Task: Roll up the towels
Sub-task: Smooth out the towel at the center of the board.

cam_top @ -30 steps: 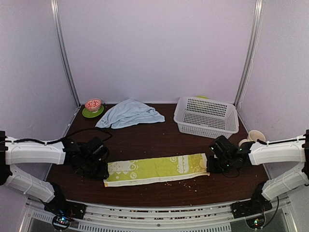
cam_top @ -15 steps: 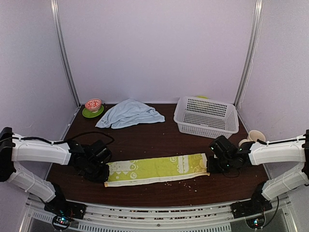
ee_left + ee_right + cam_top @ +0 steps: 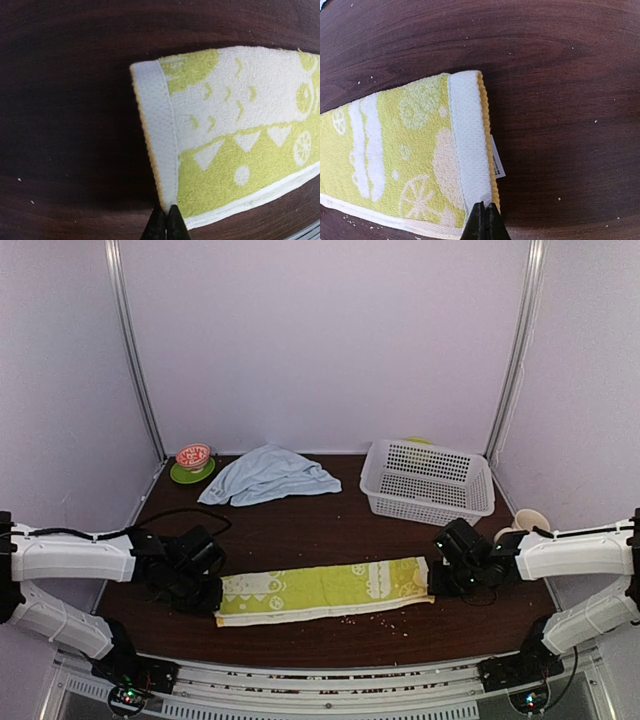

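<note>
The green towel (image 3: 325, 591) lies flat in a long strip across the front of the tabletop (image 3: 300, 535). The left tool (image 3: 167, 212) is pressed together, pinching the near corner of its left end. The right tool (image 3: 484, 210) pinches the other end likewise, and the blue towel (image 3: 268, 474) sits crumpled at the back.

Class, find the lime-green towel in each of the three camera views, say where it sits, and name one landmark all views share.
Top external: the lime-green towel lies as a long strip across the near middle.
Left wrist: one end fills the right half, white hem near centre.
Right wrist: the other end fills the lower left.
Shared landmark: the dark wooden table under it.
</note>
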`<move>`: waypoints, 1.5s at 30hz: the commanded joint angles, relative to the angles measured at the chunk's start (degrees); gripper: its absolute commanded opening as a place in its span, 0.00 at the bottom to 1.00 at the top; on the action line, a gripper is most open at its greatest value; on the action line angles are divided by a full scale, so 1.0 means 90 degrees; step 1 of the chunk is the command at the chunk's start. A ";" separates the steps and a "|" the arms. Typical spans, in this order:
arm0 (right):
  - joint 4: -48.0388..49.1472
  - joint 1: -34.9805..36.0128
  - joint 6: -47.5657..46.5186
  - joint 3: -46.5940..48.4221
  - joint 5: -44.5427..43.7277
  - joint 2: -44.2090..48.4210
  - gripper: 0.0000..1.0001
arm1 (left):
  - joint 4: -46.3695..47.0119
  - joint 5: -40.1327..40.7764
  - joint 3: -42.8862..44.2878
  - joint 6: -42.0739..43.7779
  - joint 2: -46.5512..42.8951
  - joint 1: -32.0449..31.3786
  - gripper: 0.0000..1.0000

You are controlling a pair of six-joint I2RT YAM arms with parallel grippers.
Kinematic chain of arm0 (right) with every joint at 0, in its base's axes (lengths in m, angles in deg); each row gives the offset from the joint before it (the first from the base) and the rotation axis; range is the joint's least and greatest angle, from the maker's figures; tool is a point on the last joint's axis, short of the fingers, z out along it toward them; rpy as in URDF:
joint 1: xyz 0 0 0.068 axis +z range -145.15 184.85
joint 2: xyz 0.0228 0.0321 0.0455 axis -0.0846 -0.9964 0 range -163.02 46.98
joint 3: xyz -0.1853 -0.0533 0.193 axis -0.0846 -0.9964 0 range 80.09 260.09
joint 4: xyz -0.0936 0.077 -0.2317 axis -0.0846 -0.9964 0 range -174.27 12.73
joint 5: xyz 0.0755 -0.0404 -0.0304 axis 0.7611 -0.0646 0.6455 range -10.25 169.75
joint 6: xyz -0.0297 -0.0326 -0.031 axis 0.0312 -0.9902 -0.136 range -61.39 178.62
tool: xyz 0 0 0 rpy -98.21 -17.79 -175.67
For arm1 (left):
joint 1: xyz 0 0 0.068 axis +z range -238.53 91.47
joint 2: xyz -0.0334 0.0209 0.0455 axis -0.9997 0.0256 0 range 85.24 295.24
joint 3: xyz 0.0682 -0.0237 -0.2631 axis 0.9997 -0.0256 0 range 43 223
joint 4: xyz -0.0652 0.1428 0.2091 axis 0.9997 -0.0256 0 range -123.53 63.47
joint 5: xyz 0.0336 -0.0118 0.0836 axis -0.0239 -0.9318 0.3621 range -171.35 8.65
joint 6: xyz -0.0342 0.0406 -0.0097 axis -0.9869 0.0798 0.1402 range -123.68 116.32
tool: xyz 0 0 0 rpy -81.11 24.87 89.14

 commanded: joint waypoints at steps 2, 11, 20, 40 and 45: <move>-0.0298 -0.0041 -0.0124 0.0253 -0.0206 0.0242 0.00 | -0.0353 0.0136 0.0248 -0.0001 -0.0459 -0.0015 0.00; -0.0486 -0.0041 -0.0109 0.0215 -0.0185 0.0485 0.00 | -0.0541 -0.0231 0.0262 0.0063 -0.0863 -0.0015 0.00; -0.0569 -0.0040 -0.0118 0.0071 -0.0143 0.0643 0.00 | -0.0414 -0.0609 -0.0036 0.0060 -0.1066 -0.0075 0.00; -0.0340 -0.0051 -0.0109 -0.0544 -0.0101 0.0504 0.00 | 0.0508 -0.1082 -0.0982 -0.0312 -0.0997 -0.0498 0.00; -0.0267 -0.0046 -0.0192 -0.0679 0.0084 0.0614 0.00 | 0.0802 -0.1192 -0.0944 -0.0254 -0.0501 -0.0745 0.00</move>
